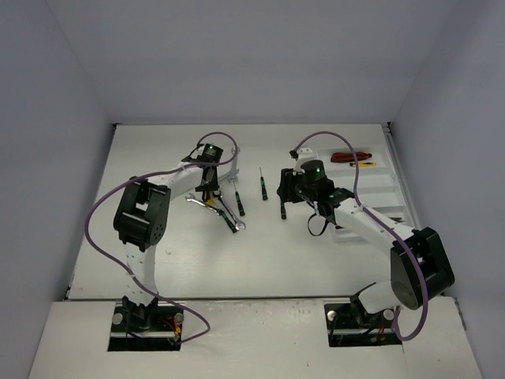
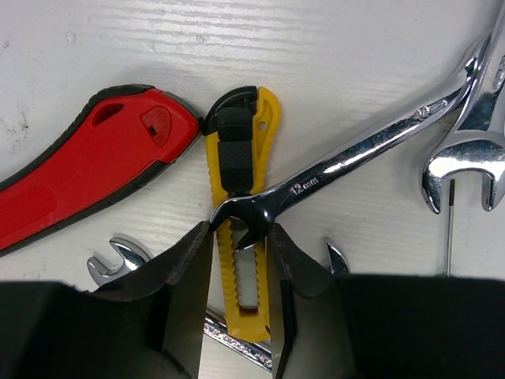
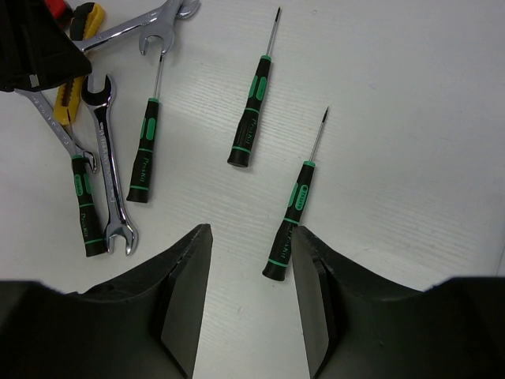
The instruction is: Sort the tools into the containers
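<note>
Yellow cutter [image 2: 241,158], straddled by left gripper [image 2: 241,230]

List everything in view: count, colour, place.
screwdrivers: four, black and green, mid-table, one among the wrenches
wrenches: at least three, silver, piled under the left arm
yellow cutter: one, in that pile, under a wrench head
red-handled tool: one, beside the yellow cutter
tray: one, white, table's right side; red tool and small yellow tool in its far compartment
table: one, white
left pincer: one, black, straddling the yellow cutter
right pincer: one, black, open, over a screwdriver's handle
</note>
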Action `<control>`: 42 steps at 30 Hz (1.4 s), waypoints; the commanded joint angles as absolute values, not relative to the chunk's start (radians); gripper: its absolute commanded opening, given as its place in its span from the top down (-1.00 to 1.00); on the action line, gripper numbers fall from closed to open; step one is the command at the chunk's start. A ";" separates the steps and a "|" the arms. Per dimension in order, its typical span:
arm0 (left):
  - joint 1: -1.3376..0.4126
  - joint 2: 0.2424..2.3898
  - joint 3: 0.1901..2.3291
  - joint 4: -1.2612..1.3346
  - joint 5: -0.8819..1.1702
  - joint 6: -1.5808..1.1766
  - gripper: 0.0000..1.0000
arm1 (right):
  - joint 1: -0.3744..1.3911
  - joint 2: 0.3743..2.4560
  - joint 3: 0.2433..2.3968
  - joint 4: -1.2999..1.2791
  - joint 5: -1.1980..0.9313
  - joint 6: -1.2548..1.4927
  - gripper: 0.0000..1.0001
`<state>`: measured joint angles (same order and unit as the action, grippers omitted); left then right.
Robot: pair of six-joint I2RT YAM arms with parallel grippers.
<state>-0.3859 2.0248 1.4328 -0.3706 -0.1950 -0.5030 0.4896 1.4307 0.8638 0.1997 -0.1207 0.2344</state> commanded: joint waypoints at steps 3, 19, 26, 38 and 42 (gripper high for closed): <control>-0.382 1.898 1.429 -0.433 -0.234 -0.498 1.00 | 0.481 1.403 0.868 0.268 -0.116 0.239 0.16; -0.441 1.966 1.537 -0.456 -0.184 -0.447 1.00 | 0.475 1.394 0.862 0.269 -0.102 0.237 0.16; -0.495 1.941 1.561 -0.462 -0.226 -0.469 0.66 | 0.471 1.404 0.864 0.269 -0.104 0.239 0.16; -0.430 1.922 1.535 -0.487 -0.292 -0.450 -0.03 | 0.470 1.431 0.870 0.275 -0.122 0.239 0.16; -0.421 1.970 1.556 -0.491 -0.250 -0.436 -0.04 | 0.469 1.433 0.871 0.276 -0.120 0.241 0.16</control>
